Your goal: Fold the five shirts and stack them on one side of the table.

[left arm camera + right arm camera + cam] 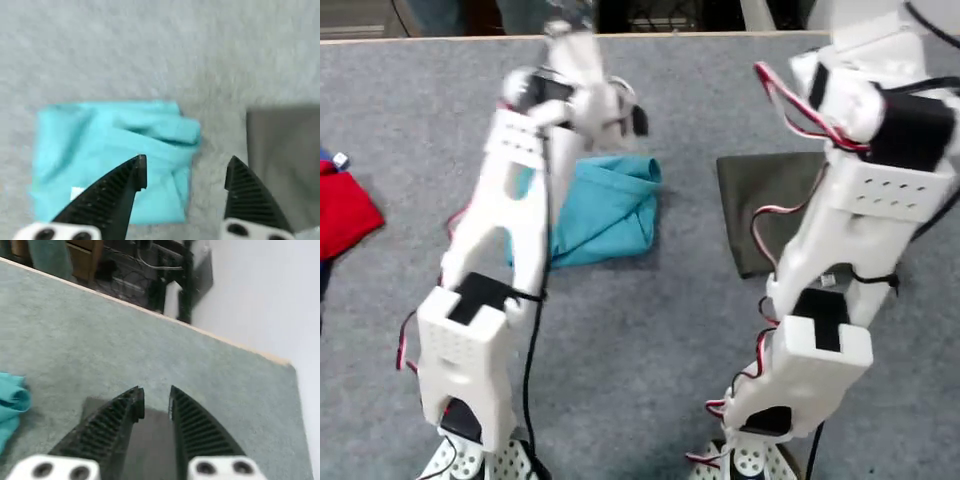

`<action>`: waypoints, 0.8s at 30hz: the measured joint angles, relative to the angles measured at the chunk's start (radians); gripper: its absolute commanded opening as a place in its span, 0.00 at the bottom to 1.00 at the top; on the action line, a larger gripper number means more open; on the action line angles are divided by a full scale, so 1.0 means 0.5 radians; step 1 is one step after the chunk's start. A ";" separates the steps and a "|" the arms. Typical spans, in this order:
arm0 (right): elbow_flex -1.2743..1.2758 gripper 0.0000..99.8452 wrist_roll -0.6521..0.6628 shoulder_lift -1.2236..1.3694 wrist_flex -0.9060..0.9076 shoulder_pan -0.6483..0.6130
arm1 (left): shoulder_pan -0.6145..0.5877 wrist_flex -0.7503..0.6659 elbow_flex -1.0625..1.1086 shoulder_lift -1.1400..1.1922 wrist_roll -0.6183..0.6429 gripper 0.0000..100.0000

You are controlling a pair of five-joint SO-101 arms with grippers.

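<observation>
From above, the left arm (510, 200) stretched from the near edge out over a loosely folded teal shirt (610, 210), which lay left of the middle of the grey table (650, 330). The right arm (860, 200) stood over a flat, folded dark grey shirt (760, 200), which lay to the right of the teal one with a strip of bare table between them. A red shirt (340, 210) sat well apart at the left edge.

In the left wrist view, the left gripper (186, 172) hung above the table with its fingers spread wide and nothing between them. One fingertip (135, 170) was over the teal shirt (110, 140), near that shirt's right edge. The other fingertip (235, 172) was over the bare strip just beside the dark grey shirt (285, 150). Neither tip touched anything.

In the right wrist view, the right gripper (156, 400) had its fingers parted by a narrow gap and held nothing. The dark grey shirt (152, 440) lay below them and showed through the gap, and both fingertips were above its far part. A corner of the teal shirt (10, 405) showed to the left, apart from the fingers, and the table (75, 330) ran on to its far edge.
</observation>
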 measured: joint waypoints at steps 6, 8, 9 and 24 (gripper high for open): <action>0.129 0.01 -0.034 0.199 -0.068 -0.463 | -0.620 0.224 -0.396 -0.006 -0.319 0.02; 0.227 0.01 -0.092 0.359 -0.172 -0.654 | -0.856 0.233 -0.350 -0.003 -0.408 0.03; 0.270 0.01 -0.123 0.451 -0.242 -0.743 | -0.967 0.236 -0.316 -0.003 -0.448 0.03; 0.089 0.01 -0.160 1.614 -0.853 -1.246 | -1.942 0.132 1.016 -0.595 -0.893 0.03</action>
